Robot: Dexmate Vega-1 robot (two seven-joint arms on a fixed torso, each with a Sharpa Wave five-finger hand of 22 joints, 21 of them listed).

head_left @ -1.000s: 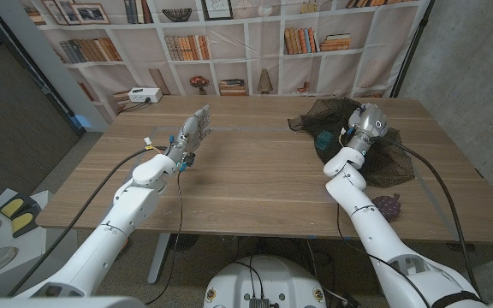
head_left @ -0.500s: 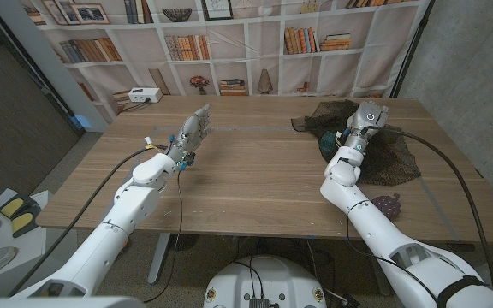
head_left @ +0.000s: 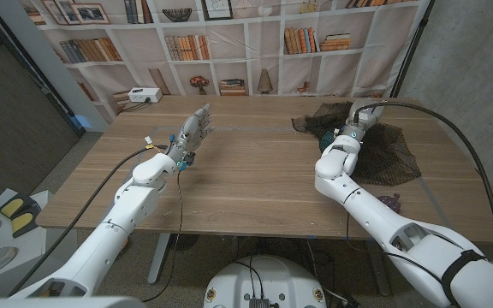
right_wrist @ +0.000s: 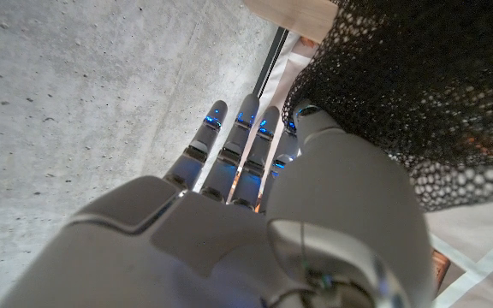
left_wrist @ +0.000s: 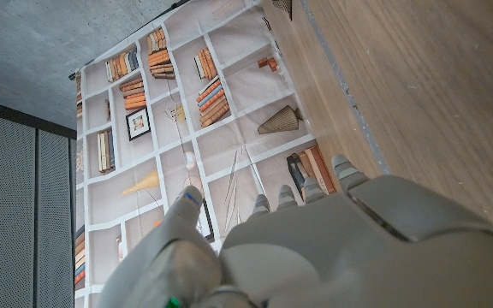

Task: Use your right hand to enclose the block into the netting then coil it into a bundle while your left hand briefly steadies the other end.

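Note:
The black netting (head_left: 388, 154) lies crumpled on the far right of the wooden table (head_left: 255, 184). My right hand (head_left: 358, 120) is over the netting's left part, with the forearm slanting in front of it. In the right wrist view, the right hand (right_wrist: 229, 205) has straight fingers (right_wrist: 246, 128) pinching the netting against the thumb. The teal block is partly visible at the netting's left edge. My left hand (head_left: 193, 130) stands over the table's left half, far from the netting, with its fingers apart and pointing level, toward the back of the table. Its back (left_wrist: 349, 248) fills the foreground of the left wrist view.
A small purple thing (head_left: 390, 203) lies near the table's front right edge, beside my right forearm. A white box (head_left: 144, 94) sits at the back left corner. A black cable (head_left: 452, 128) arches over the table's right side. A bookshelf backdrop stands behind the table.
My right forearm has swung to a greater slant and its elbow has moved right. The hand reached farther over the netting, and the teal block by the netting's left edge is still partly visible. The left arm stayed still.

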